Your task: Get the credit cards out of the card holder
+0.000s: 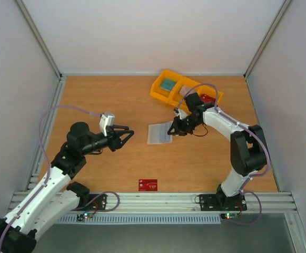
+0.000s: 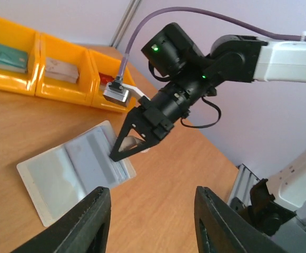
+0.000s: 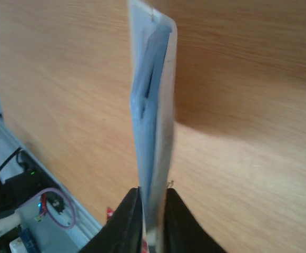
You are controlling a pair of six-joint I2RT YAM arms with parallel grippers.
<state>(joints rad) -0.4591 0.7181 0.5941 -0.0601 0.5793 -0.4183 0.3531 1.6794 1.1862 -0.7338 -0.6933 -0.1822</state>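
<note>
The card holder point(image 1: 159, 133) is held open above the table, cream outside and pale grey-blue inside. It also shows in the left wrist view point(image 2: 73, 168). My right gripper point(image 1: 171, 130) is shut on its right edge. The right wrist view shows the jaws point(image 3: 153, 195) pinching the holder point(image 3: 153, 105) edge-on. Pale card edges show in the holder's right pocket point(image 2: 122, 169). A red credit card point(image 1: 148, 185) with white lettering lies near the front rail. My left gripper point(image 1: 127, 134) is open and empty, a little left of the holder and above the table point(image 2: 153, 197).
A yellow three-compartment bin point(image 1: 184, 89) stands at the back right, with a green item, a pale item and a red item in its compartments. An aluminium rail point(image 1: 153, 200) runs along the near edge. White walls close in the sides and back.
</note>
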